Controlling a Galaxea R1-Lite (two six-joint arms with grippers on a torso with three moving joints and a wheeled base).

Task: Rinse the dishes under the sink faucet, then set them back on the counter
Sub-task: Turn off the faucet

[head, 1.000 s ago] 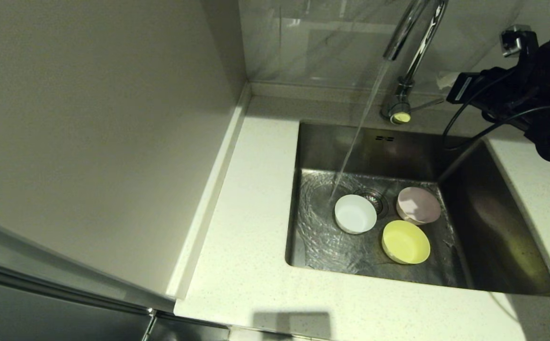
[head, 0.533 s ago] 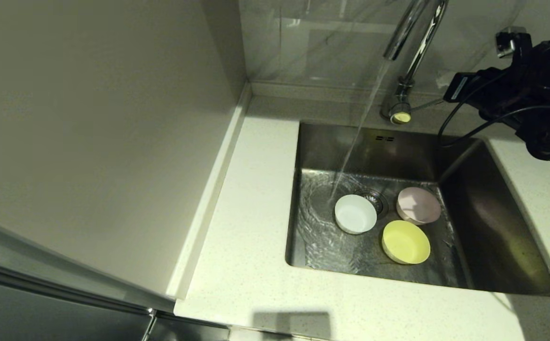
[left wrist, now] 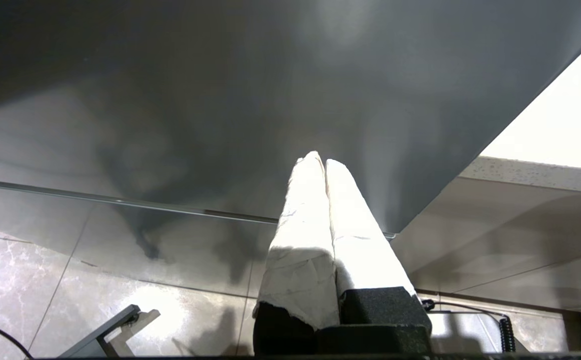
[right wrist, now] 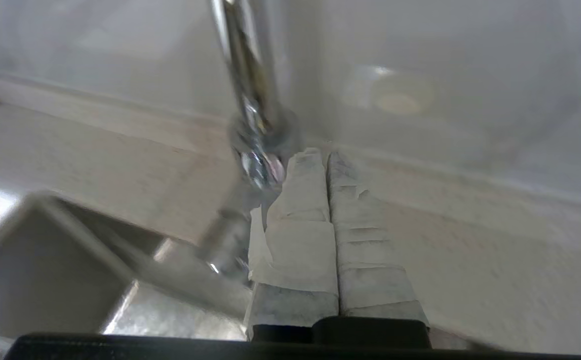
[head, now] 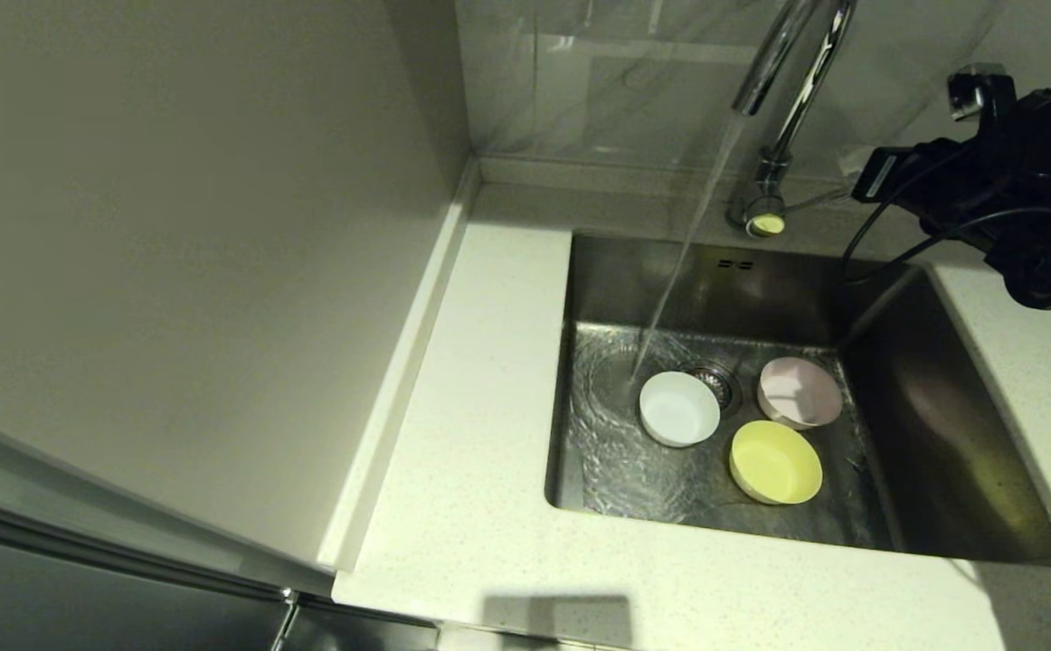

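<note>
Three bowls lie in the wet sink: the white bowl by the drain strainer, the pale pink bowl behind and the pale yellow bowl nearest. Water streams from the chrome faucet and lands just left of the white bowl. My right gripper is shut and empty, its tips right beside the faucet base over the back counter strip. In the head view the right arm hangs by the thin lever. My left gripper is shut, parked below a grey cabinet panel.
The speckled counter runs along the sink's left and front. A tall grey cabinet side stands to the left. Grey marble-look wall panels rise behind the faucet. A black cable droops from the right arm over the sink's back corner.
The right arm has shifted slightly back and forth beside the faucet lever. Water keeps running, and the three bowls have not moved.
</note>
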